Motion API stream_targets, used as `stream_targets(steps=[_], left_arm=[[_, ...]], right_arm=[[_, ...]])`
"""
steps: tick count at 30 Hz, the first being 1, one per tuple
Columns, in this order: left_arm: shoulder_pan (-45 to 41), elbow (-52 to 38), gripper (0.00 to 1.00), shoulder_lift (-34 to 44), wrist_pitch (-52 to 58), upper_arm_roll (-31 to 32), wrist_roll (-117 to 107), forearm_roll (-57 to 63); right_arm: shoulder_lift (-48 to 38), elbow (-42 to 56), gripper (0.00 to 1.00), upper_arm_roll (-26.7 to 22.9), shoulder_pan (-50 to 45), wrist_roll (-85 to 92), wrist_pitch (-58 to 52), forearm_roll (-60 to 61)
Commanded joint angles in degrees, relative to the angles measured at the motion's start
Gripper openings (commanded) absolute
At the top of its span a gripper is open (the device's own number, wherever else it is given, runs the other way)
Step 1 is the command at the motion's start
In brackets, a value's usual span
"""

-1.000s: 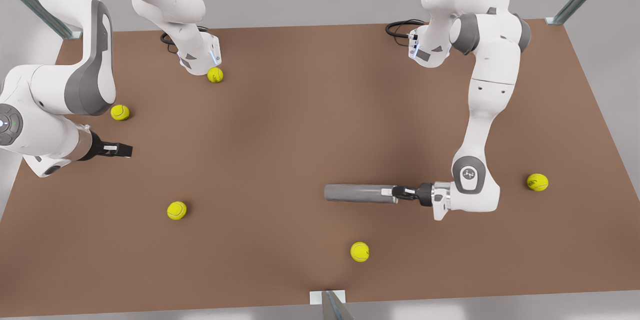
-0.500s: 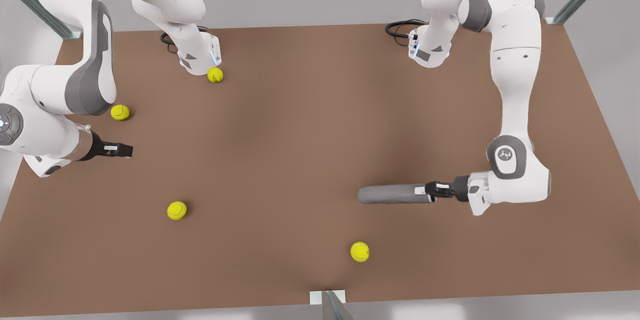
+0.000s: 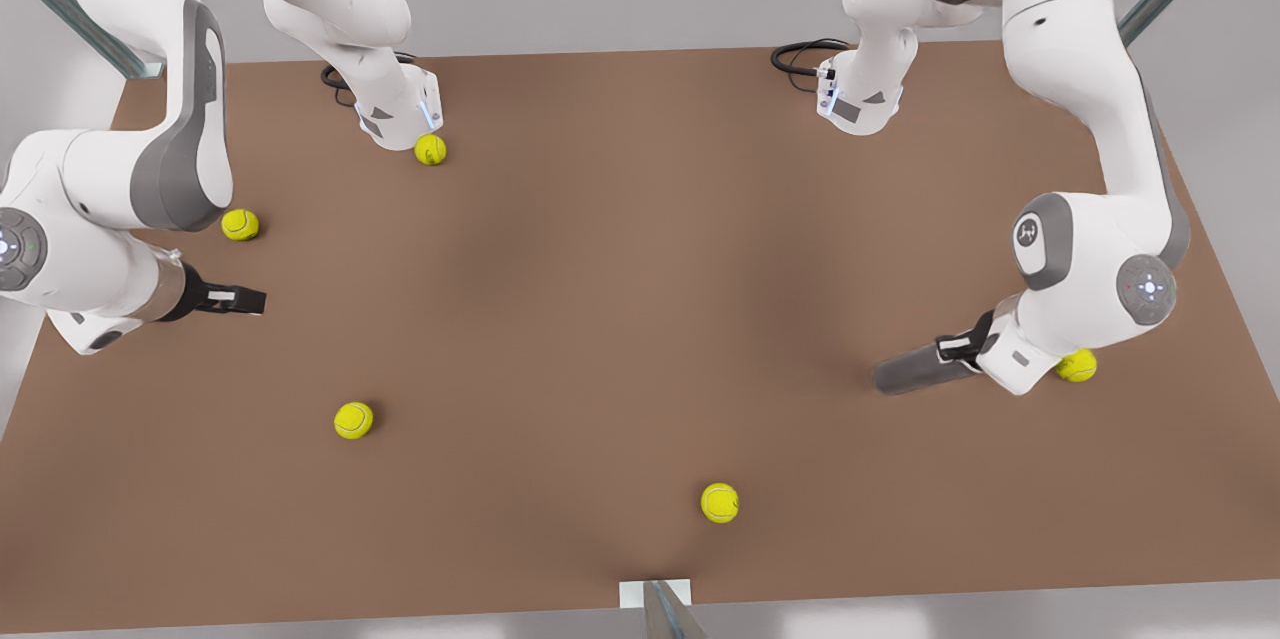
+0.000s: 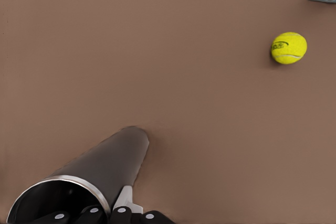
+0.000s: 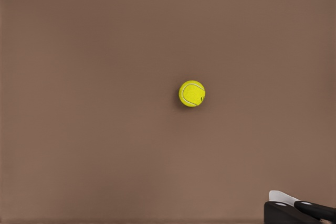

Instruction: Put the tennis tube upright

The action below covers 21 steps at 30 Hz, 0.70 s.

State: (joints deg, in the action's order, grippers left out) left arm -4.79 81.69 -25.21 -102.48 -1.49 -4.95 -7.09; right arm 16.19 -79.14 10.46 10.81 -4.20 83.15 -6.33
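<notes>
Right gripper (image 3: pixel 250 300) at front view's left, above brown table (image 3: pixel 600 269), fingers pressed together, nothing held; arm waits. Tennis balls (image 3: pixel 353 420) scattered across table. Tennis tube (image 3: pixel 910 372) at front view's right, tilted, open silvery-rimmed end up. Left gripper (image 3: pixel 957 350) pinching tube's rim, one finger inside.

No legible text; only an unreadable dark mark on one tennis ball (image 4: pixel 289 48).
</notes>
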Motion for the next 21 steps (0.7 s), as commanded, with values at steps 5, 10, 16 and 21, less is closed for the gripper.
stream_targets(steps=[5,10,16,21], left_arm=[[-0.84,2.6,0.21,0.33,-1.32,0.17,-4.89,10.69],[-0.84,2.68,0.21,-0.9,-2.19,0.35,-5.07,10.16],[-0.84,2.68,0.21,-2.22,-3.25,0.35,-4.98,10.16],[-0.58,2.68,0.21,-2.57,-3.34,0.44,-5.07,10.08]], right_arm=[[-0.02,-0.05,1.0,0.0,0.0,0.06,-0.01,0.09],[-0.02,-0.05,1.0,0.0,0.0,0.06,0.08,0.0],[-0.02,-0.05,1.0,0.0,0.0,-0.02,-0.01,0.0],[0.07,-0.05,1.0,0.0,0.0,-0.02,0.08,0.0]])
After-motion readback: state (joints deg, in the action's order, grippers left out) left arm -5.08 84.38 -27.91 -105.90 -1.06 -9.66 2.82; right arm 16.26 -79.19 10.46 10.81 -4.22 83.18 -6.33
